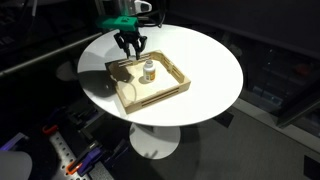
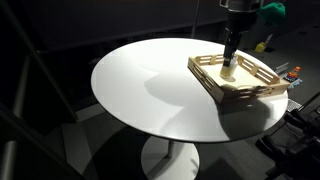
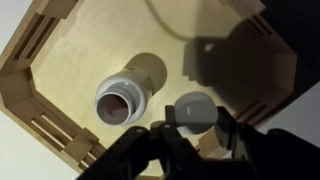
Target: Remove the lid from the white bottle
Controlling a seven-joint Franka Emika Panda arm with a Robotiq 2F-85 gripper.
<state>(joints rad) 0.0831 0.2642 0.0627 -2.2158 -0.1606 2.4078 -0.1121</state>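
Above one wooden tray (image 3: 40, 60) holding one uncapped white bottle (image 3: 120, 100), the claw (image 3: 198, 128) pinches one lid (image 3: 195, 108).

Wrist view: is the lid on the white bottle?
No, the white bottle has an open mouth showing a dark inside, and the lid sits apart from it, between the jaws.

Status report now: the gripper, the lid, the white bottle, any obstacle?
Gripper above wooden tray, apparently shut on the lid. White bottle open, upright in the tray. No obstacle seen.
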